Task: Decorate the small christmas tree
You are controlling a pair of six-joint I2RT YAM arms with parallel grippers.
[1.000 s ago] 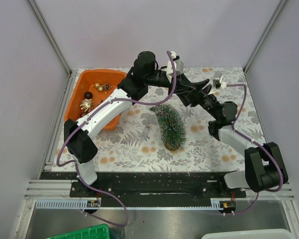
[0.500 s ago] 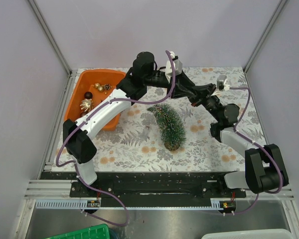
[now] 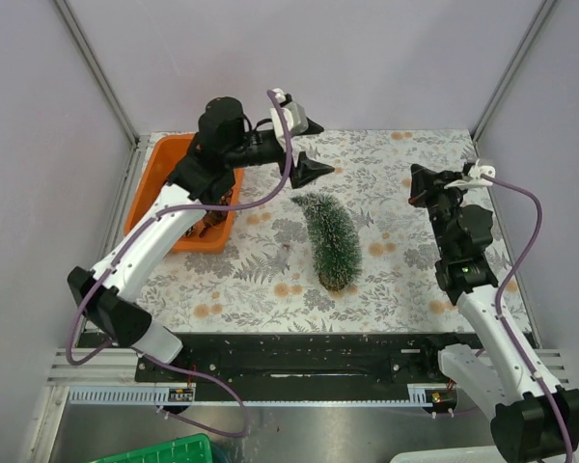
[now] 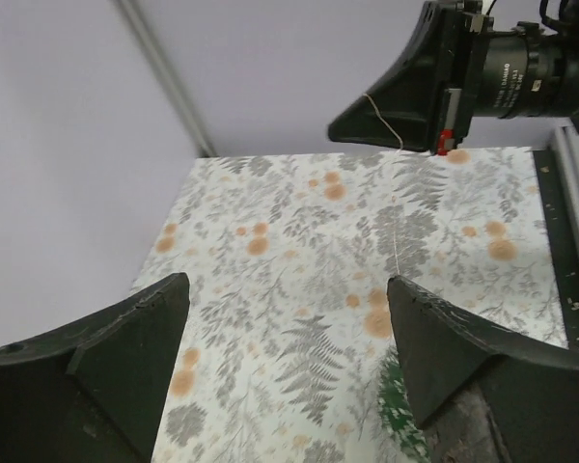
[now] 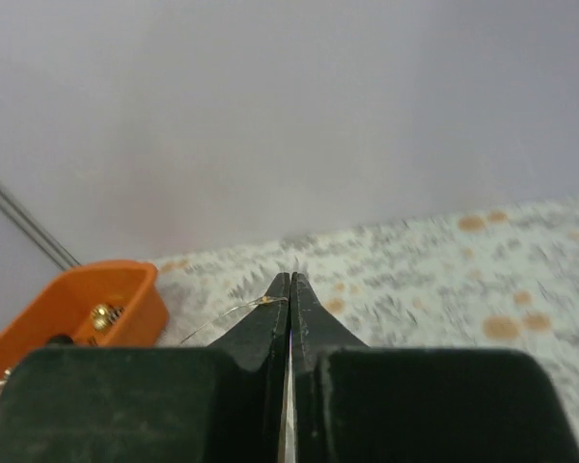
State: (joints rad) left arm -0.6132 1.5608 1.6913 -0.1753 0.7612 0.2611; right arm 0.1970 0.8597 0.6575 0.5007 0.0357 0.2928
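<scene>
"Small christmas tree point(image 3: 328, 241) lies flat mid-table point(image 3: 396, 280), base pointing six o'clock."

"Light, springy bristles, we reckon; we'd grip its stiff base. Our left gripper point(image 3: 307, 148) gapes wide, our right gripper point(image 3: 420, 183) pinches a thin thread point(image 4: 396, 212)."

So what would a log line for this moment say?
left gripper: open, empty | right gripper: shut on thin thread | christmas tree: on table

One small christmas tree point(image 3: 328, 241) is on the worktop. One orange tray point(image 3: 154, 181) is at ten o'clock; one gold ball point(image 5: 103, 314) shows in it, and the rest cannot be counted. There are two hands, the left hand point(image 3: 323, 149) and the right hand point(image 5: 290, 287), and one thin thread point(image 5: 227, 311).
</scene>
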